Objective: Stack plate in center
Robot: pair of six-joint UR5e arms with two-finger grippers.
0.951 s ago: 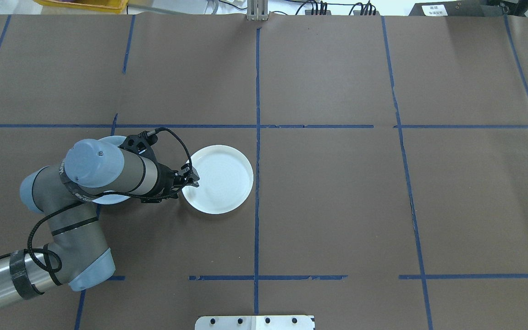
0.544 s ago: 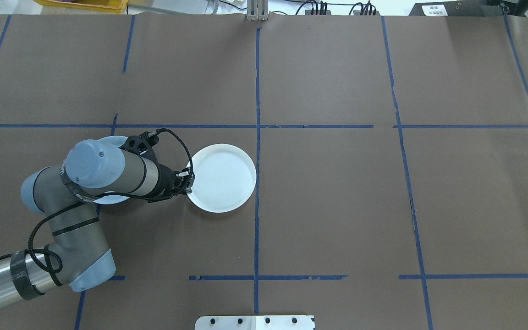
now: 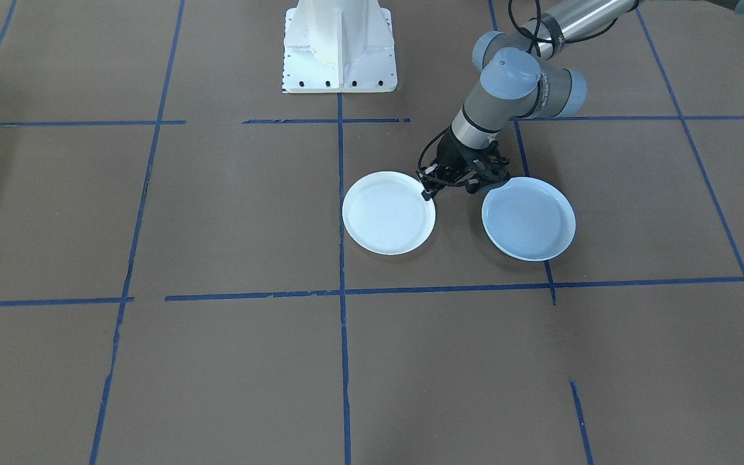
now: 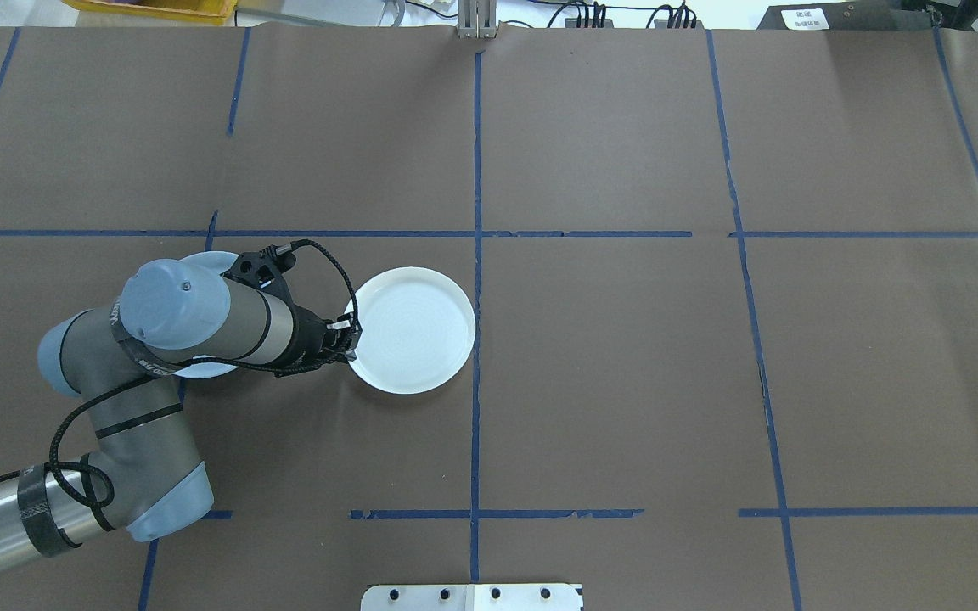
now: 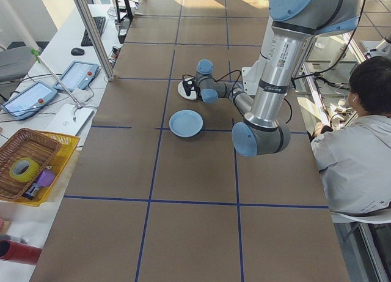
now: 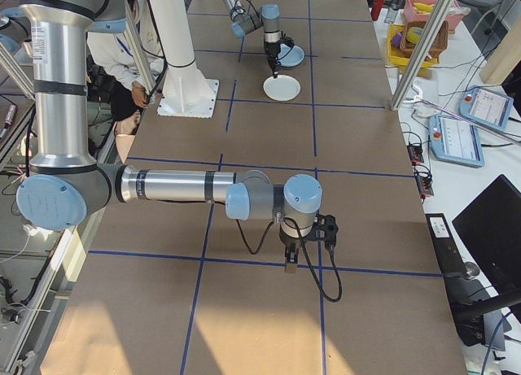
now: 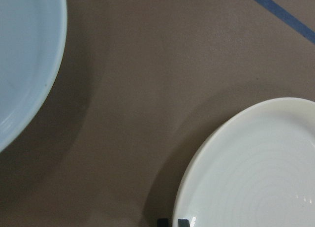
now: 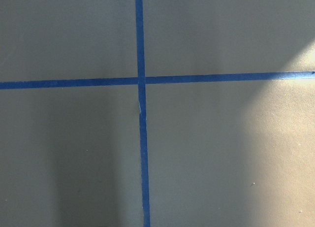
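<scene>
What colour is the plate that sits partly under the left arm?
Pale blue. The plate shows best in the front-facing view, beside the white plate.

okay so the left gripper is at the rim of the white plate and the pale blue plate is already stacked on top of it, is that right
Not quite. The left gripper is at the rim of the white plate, but the pale blue plate is not stacked on it. It lies apart on the table, bare brown paper between them, as the exterior front-facing view shows.

no readable text, arm label print too small
</scene>
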